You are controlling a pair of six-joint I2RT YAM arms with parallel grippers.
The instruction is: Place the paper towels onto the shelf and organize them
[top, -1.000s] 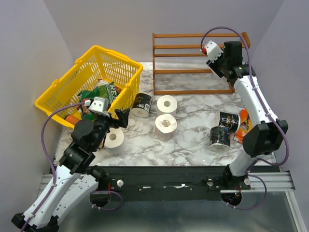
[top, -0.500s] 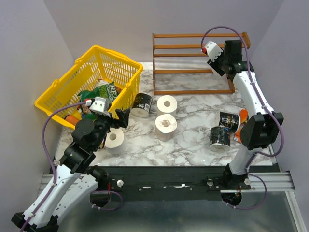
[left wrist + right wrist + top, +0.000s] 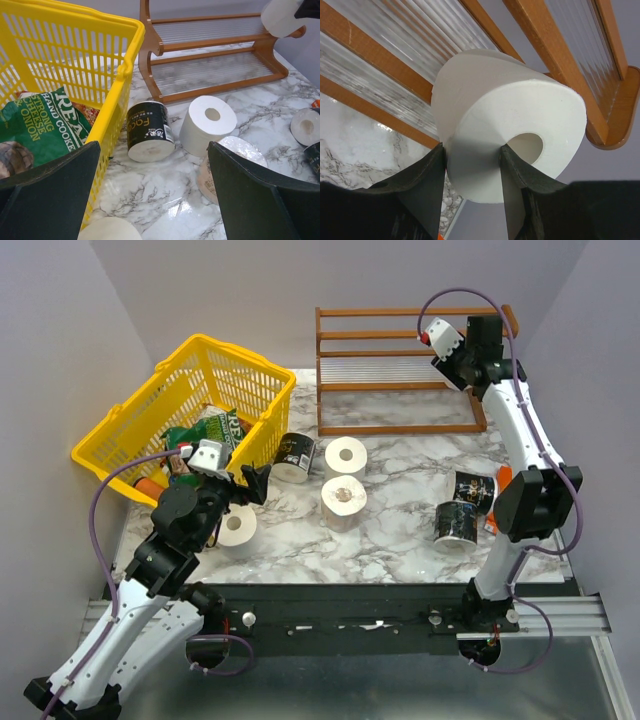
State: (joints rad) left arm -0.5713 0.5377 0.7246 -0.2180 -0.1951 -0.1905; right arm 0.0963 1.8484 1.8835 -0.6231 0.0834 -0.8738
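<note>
Now the right claw [image 3: 470, 172], gripping a paper towel roll [image 3: 510, 115], has reached the shelf [image 3: 400, 337], far right.
Release seems next; left claw [image 3: 152, 150] gapes wide.

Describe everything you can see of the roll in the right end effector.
The roll is plain white paper, unwrapped: a short cylinder with a hollow core whose opening faces the wrist camera. The right end effector is shut on it, its two dark fingers clamping the part nearest the camera. It is held aloft, tilted, at the right end of the shelf, near the upper rails. Whether it touches the wood cannot be told.
</note>
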